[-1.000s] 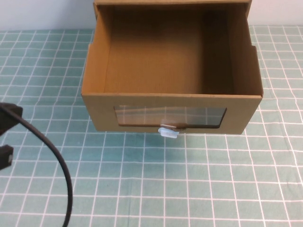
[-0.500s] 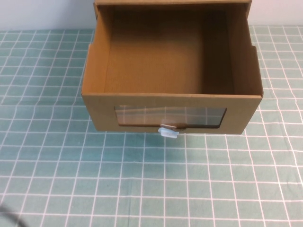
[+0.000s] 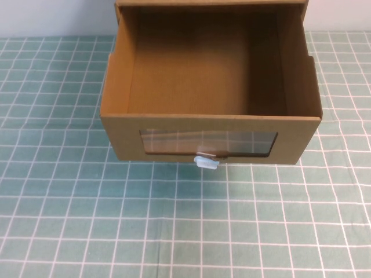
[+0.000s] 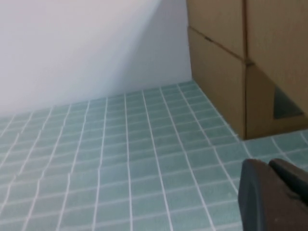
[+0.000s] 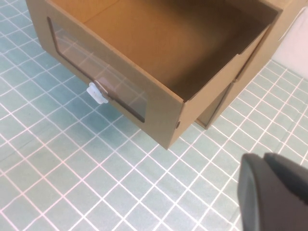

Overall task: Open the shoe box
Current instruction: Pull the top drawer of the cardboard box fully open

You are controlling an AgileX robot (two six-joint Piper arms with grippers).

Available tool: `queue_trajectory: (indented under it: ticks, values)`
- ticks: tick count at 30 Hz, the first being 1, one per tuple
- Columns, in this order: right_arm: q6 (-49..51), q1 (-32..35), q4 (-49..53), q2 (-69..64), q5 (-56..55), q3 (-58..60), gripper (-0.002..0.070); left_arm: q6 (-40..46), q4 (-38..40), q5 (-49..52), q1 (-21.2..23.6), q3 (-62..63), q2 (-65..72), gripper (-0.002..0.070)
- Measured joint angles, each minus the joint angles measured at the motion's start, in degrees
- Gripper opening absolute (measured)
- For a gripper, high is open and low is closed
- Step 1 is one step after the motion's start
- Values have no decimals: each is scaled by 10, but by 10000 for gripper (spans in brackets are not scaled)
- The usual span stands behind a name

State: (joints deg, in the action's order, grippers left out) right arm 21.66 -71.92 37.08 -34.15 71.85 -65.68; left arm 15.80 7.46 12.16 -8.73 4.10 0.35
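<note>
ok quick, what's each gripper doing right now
left gripper: cannot tell, low over the mat beside the box, apart from it
right gripper: shut, empty, above the mat off the box's front corner

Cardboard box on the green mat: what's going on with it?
Nothing is touching the shoe box right now. Its drawer stands pulled out and empty, a white tab on the front. The left gripper hangs over the mat beside the box's left side; the right gripper, shut, hangs off its front right corner, holding nothing.
</note>
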Motion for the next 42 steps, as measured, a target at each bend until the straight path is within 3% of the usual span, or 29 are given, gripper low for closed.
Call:
queue_trajectory:
  ticks: [3,15,24,42]
  values:
    - [0,0,-1,0,0,0,-13,-12,0,-12,2,-46,-9,-6]
    - [0,0,-1,0,0,0,-13,-18,-16,100,2,-56,-9,-6]
    - [0,0,-1,0,0,0,-13,-77,-17,104,2,-56,-9,-6]
    - [0,0,-2,0,0,0,-13,-86,-17,104,2,-56,-10,-5]
